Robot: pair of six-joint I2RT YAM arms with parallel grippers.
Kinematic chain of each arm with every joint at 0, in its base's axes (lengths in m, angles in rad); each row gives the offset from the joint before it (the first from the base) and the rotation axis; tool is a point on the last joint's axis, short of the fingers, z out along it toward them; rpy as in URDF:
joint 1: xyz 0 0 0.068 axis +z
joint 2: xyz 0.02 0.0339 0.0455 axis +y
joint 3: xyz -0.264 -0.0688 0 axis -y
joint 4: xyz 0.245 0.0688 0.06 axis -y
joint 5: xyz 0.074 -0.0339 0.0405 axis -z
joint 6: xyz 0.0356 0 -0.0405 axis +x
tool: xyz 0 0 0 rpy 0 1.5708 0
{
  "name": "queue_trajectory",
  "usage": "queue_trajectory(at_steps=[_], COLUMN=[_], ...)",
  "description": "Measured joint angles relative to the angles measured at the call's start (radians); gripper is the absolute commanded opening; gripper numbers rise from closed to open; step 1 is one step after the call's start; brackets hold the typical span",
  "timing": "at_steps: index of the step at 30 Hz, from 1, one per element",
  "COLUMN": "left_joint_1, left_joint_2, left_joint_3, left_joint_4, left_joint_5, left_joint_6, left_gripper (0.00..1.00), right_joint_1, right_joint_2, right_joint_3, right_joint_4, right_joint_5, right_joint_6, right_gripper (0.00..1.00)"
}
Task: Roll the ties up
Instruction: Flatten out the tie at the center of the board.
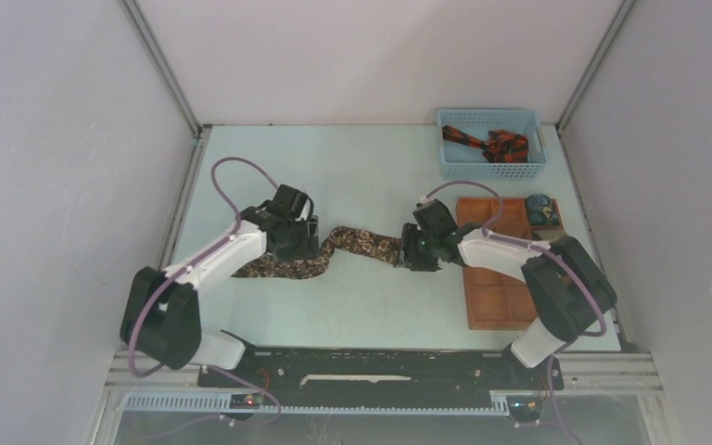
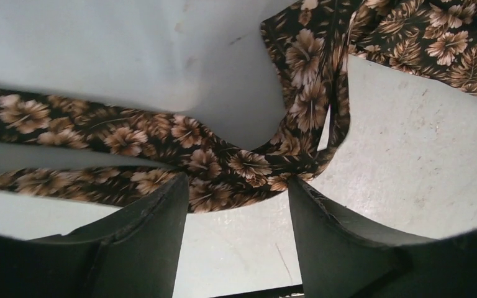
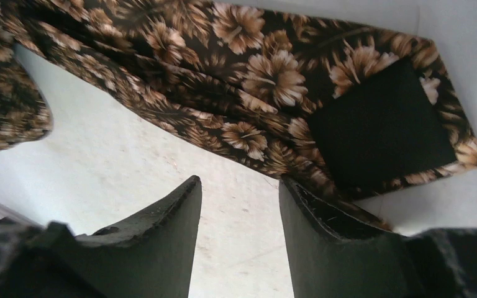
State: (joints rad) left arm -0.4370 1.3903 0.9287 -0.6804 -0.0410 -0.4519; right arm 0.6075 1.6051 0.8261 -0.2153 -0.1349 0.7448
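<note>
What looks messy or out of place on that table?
The brown floral tie lies crooked, twisted and folded over itself partway along instead of lying flat. A black-and-red tie sits bunched up in the blue basket.

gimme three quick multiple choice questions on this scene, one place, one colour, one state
1. Where is the black and red-orange tie? A in the blue basket B in the tray C on the table
2. What colour is the tie between the arms? A blue B brown floral C plain red
3. How is the right gripper? A open, empty B shut on a tie C shut, empty
Key: A, it lies in the basket; B, tan flowers on dark brown; A, jaws apart, nothing between.
</note>
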Motion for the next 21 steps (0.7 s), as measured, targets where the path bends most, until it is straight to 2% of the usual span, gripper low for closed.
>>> queue_trajectory(at_steps=[3, 6, 9, 16, 18, 21], left_joint_1=[-0.009, -0.013, -0.013, 0.009, 0.029, 0.053], left_joint_2=[0.082, 0.171, 0.253, 0.394, 0.399, 0.357], left_joint_3=[0.03, 0.097, 0.162, 0.316, 0.322, 0.291], left_joint_4=[0.006, -0.003, -0.024, -0.116, -0.129, -0.139], left_joint_5=[0.023, -0.011, -0.084, -0.294, -0.326, -0.344], left_joint_6=[0.003, 0.007, 0.008, 0.008, 0.006, -0.005], left_gripper=[0.49, 0.31, 0.27, 0.33, 0.41, 0.63], right_joint_1=[-0.038, -0.073, -0.105, -0.169, -0.177, -0.189], right_joint_2=[0.051, 0.095, 0.133, 0.189, 0.204, 0.232], right_joint_3=[0.036, 0.078, 0.112, 0.163, 0.182, 0.222], right_joint_4=[0.008, 0.013, 0.016, 0.016, 0.007, -0.013], right_joint_5=[-0.032, -0.053, -0.091, -0.175, -0.187, -0.195], right_joint_6=[0.005, 0.003, 0.001, 0.0, -0.001, -0.009], right_gripper=[0.52, 0.52, 0.51, 0.51, 0.51, 0.52])
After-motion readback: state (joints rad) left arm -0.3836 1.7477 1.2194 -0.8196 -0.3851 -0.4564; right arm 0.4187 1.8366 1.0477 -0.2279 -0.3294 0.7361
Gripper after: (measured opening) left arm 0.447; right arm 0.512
